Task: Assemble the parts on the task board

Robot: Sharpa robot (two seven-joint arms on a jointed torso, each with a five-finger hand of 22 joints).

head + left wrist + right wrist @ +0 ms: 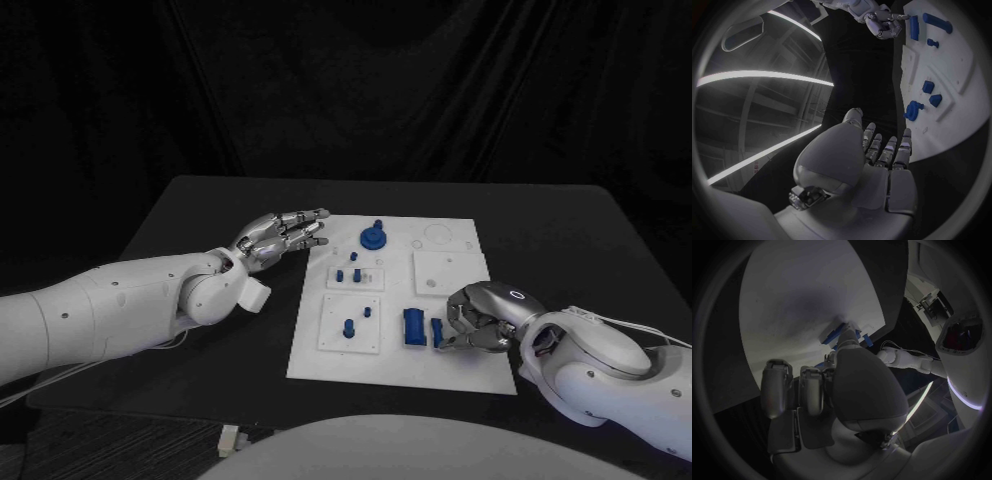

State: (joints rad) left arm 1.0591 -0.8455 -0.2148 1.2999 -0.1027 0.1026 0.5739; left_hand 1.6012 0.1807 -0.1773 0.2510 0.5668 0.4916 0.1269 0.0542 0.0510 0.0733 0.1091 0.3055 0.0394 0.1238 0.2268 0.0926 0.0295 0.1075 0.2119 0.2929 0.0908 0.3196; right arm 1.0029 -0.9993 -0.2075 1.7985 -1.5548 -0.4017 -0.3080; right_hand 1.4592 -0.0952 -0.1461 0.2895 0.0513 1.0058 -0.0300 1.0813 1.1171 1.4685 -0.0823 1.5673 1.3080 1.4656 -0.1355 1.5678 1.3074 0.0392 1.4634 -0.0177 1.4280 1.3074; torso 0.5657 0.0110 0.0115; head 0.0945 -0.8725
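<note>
The white task board [454, 372] lies in the middle of the black table. A round blue part with a peg [374, 237] stands near its far edge, and small blue pegs [348, 272] stand in the square plates closer in. Two upright blue blocks [415, 328] stand near the board's front right. My right hand [476, 318] hovers above the block nearer to it [437, 332], fingers curled and not touching it [842, 335]. My left hand [281, 235] hovers flat with fingers straight, just left of the board's far left corner, holding nothing [873, 155].
Bare black table [562, 230] runs along both sides of the board and beyond its far edge. A black curtain [375, 90] closes off the back. My right arm [606, 365] lies over the table's front right corner.
</note>
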